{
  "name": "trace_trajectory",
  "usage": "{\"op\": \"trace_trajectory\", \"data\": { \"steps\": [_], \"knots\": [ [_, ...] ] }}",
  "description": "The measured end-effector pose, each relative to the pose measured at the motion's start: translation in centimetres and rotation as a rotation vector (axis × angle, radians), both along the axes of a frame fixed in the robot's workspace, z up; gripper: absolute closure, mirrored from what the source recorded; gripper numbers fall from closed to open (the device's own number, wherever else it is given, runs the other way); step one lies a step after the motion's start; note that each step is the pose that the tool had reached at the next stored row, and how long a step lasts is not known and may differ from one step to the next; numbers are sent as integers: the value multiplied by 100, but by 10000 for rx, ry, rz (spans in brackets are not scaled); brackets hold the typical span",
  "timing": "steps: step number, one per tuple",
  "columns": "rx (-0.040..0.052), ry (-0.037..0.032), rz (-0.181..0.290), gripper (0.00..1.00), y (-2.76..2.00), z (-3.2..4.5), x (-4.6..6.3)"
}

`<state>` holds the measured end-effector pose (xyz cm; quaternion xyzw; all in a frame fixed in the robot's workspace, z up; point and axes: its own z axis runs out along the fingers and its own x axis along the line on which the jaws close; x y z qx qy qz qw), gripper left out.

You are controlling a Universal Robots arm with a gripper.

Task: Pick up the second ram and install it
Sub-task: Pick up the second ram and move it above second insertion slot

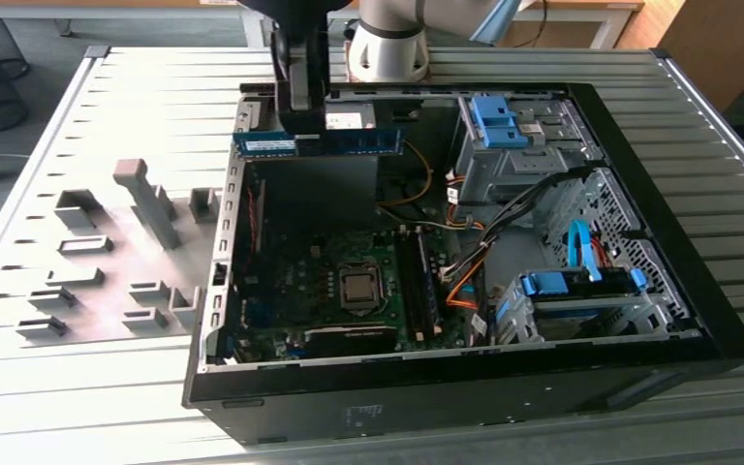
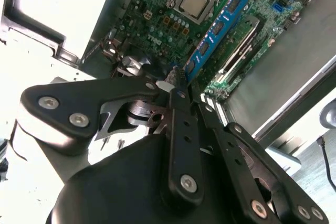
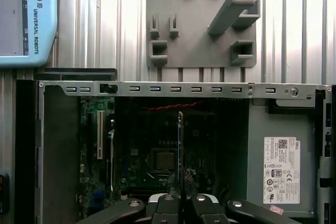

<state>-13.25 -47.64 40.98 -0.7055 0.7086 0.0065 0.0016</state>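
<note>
The end effector [image 1: 301, 124] is clamped on the ram stick [image 1: 318, 143], gripping its top edge and holding it level above the open computer case [image 1: 502, 392]. Looks to me like the carry step: picked up, not seated. The stick is hanging just under the end effector, well clear of the motherboard [image 1: 294, 291] inside the case. Seating it calls for squaring its edge with the memory slots [image 1: 420, 286].

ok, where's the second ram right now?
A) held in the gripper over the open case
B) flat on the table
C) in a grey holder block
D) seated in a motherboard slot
A: the gripper is shut on the second ram, which is held above the open case, not in a slot.
</note>
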Motion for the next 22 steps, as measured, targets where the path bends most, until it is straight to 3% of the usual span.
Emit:
{"op": "trace_trajectory", "data": {
  "steps": [11, 22],
  "knots": [
    [1, -1, 2, 86, 0, -1, -47],
    [0, 0, 2, 86, 0, -1, 37]
  ]
}}
